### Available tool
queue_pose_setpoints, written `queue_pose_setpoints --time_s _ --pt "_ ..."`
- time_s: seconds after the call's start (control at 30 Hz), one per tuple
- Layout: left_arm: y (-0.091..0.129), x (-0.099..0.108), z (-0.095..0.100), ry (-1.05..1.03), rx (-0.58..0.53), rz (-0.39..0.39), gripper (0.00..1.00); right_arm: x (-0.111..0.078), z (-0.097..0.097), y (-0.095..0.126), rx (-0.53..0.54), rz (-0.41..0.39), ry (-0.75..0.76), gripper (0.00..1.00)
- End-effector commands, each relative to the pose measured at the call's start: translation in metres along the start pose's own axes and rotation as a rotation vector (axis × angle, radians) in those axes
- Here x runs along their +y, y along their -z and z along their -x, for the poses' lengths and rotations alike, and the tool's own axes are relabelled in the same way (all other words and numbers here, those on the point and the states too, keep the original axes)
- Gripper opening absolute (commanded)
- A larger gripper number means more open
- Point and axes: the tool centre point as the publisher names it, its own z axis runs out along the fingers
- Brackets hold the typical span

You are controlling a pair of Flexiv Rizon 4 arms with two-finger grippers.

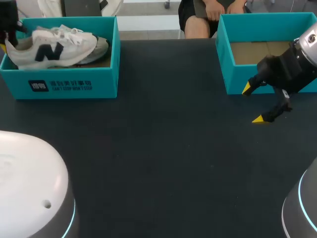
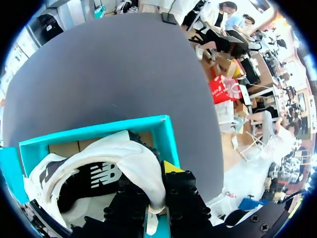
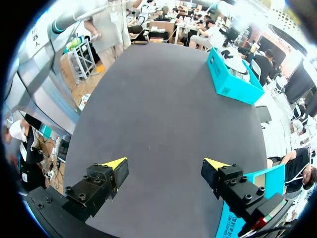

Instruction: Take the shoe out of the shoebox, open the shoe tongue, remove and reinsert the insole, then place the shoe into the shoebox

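A white sneaker (image 1: 54,47) with a dark logo is being lifted upright from the teal shoebox (image 1: 74,84) at the back left. At the shoe's heel, my left gripper (image 1: 10,29) shows only partly at the frame's edge. In the left wrist view the gripper (image 2: 153,186) is shut on the sneaker's (image 2: 99,168) white heel collar, above the shoebox (image 2: 99,131). My right gripper (image 1: 252,103) hangs open just in front of the second teal box, holding nothing. Its wrist view shows the gripper (image 3: 166,163) open above bare table, with the shoebox (image 3: 233,82) far ahead.
A second teal box (image 1: 233,74) with a brown cardboard floor stands at the back right, and its wall (image 3: 257,188) is close beside my right gripper. The dark table (image 1: 163,158) stretches between the two boxes and toward the front.
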Motion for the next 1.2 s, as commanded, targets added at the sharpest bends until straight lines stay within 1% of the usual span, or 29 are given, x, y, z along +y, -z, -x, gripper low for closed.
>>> queue_pose_setpoints --time_s 0.03,0.1,0.13,0.17,0.33,0.43,1.17,1.2 --pt "0.043 -0.014 -0.013 -0.023 0.002 0.004 0.0 0.0 0.0 -0.001 -0.001 -0.002 0.0 1.0" --pt "0.055 -0.017 -0.018 -0.037 0.013 -0.003 0.0 0.0 0.0 -0.001 -0.001 -0.002 0.0 1.0" --pt "0.061 -0.018 -0.02 -0.046 0.015 -0.035 0.0 0.0 0.0 -0.001 -0.001 -0.002 0.0 1.0" --pt "0.067 -0.02 -0.022 -0.047 0.018 -0.024 0.0 0.0 0.0 -0.001 -0.001 -0.002 0.0 1.0" --pt "0.091 -0.025 -0.032 -0.048 0.006 -0.047 0.0 0.0 0.0 -0.001 -0.001 -0.002 0.0 1.0" --pt "0.1 -0.024 -0.036 -0.044 -0.015 -0.109 0.0 0.0 0.0 -0.001 -0.001 -0.002 0.0 1.0" --pt "0.1 -0.024 -0.036 -0.044 -0.015 -0.109 0.0 0.0 0.0 -0.001 -0.001 -0.002 0.0 1.0" --pt "0.1 -0.032 -0.03 -0.045 0.031 -0.099 0.0 0.0 0.0 -0.001 -0.001 -0.002 0.0 1.0"
